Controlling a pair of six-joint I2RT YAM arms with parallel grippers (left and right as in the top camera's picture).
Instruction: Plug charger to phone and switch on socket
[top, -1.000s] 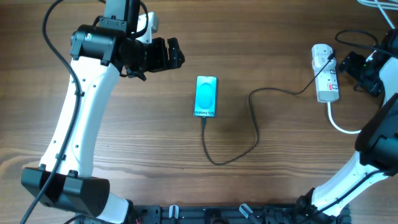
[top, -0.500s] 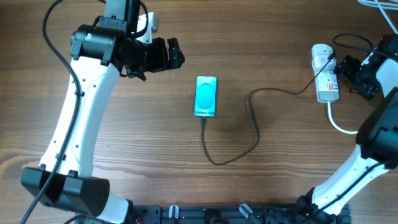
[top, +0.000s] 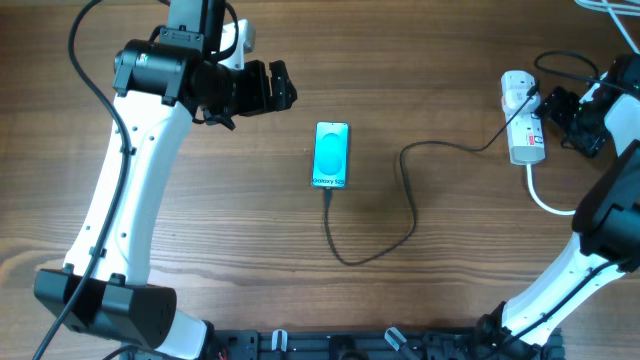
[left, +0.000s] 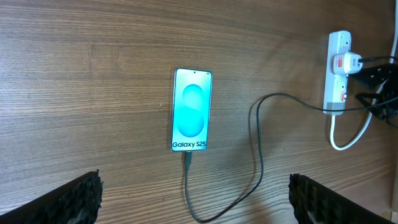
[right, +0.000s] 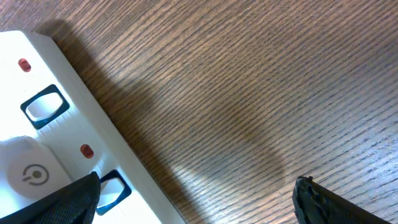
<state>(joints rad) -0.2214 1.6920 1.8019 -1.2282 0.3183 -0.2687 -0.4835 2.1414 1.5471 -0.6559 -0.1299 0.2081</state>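
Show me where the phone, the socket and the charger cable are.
phone (top: 332, 154), overhead view, middle of its cyan screen.
socket (top: 526, 148), overhead view, lower end of its white body.
charger (top: 411, 210), overhead view, its thin black cable.

Charger (top: 329, 215) linking phone (top: 331, 154), socket (top: 527, 145)

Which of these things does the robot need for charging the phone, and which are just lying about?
Needed:
phone
charger cable
power strip

Just there:
white cord of the strip
wooden table
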